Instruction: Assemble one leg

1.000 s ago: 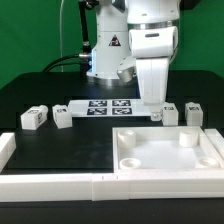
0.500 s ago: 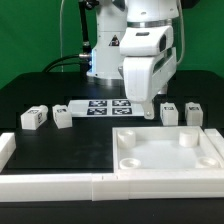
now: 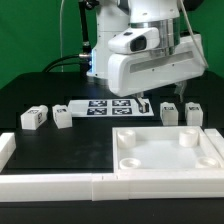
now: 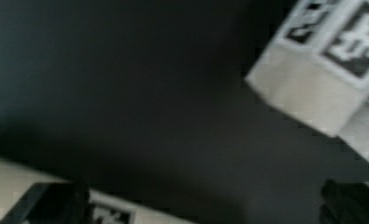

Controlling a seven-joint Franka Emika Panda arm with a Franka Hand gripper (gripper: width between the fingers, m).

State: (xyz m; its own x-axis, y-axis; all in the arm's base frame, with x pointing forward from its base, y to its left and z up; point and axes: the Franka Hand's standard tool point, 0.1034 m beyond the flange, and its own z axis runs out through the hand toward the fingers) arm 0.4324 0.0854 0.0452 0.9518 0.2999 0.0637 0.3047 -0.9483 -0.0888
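Several small white legs with tag stickers lie on the black table: two at the exterior view's left (image 3: 33,117) (image 3: 63,116) and two at its right (image 3: 170,113) (image 3: 194,112). My gripper (image 3: 160,102) hangs almost upright just above and behind the right pair. It is open and empty, and touches none of them. In the wrist view the gripper (image 4: 202,205) shows only dark table between its fingers (image 4: 56,205). A blurred white piece with a tag (image 4: 113,210) lies by one finger.
The marker board (image 3: 105,107) lies behind the legs and also shows in the wrist view (image 4: 332,60). The large white panel (image 3: 168,158) with round sockets lies at the front right. A white rail (image 3: 60,183) runs along the front edge.
The hand has turned about its upright axis and now spreads wide across the view above the right pair of legs. The legs and panel have not moved.
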